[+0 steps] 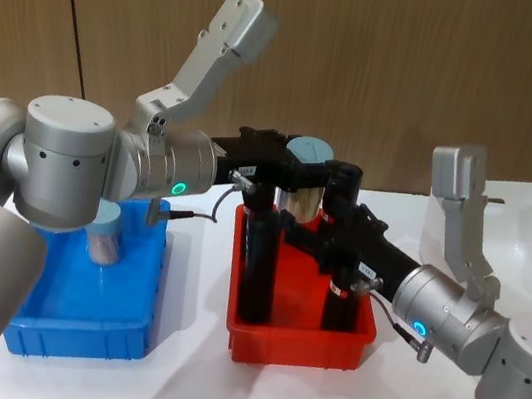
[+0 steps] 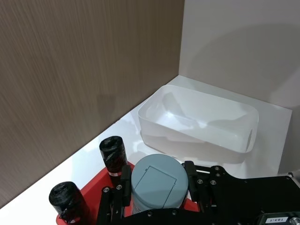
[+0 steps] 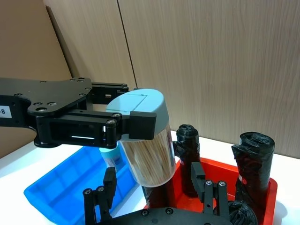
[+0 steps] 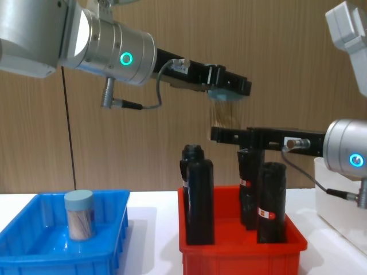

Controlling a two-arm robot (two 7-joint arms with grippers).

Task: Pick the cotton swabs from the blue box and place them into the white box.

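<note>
A cotton swab jar [image 1: 304,197] with a pale blue lid [image 2: 157,182] hangs above the red bin, and my left gripper [image 4: 226,89] is shut on it at the lid. My right gripper [image 3: 152,182] is open; its fingers [image 3: 108,182] stand on either side of the jar's lower end without touching it. Another cotton swab jar [image 4: 79,222] stands upright in the blue box [image 1: 123,337] at the left. The white box [image 2: 201,123] sits at the far right of the table, beyond the red bin.
A red bin [image 1: 296,344] holding several tall black rolls [image 4: 202,200] stands in the middle of the table, directly under both grippers. A wooden wall runs along the back. White tabletop lies in front of the bins.
</note>
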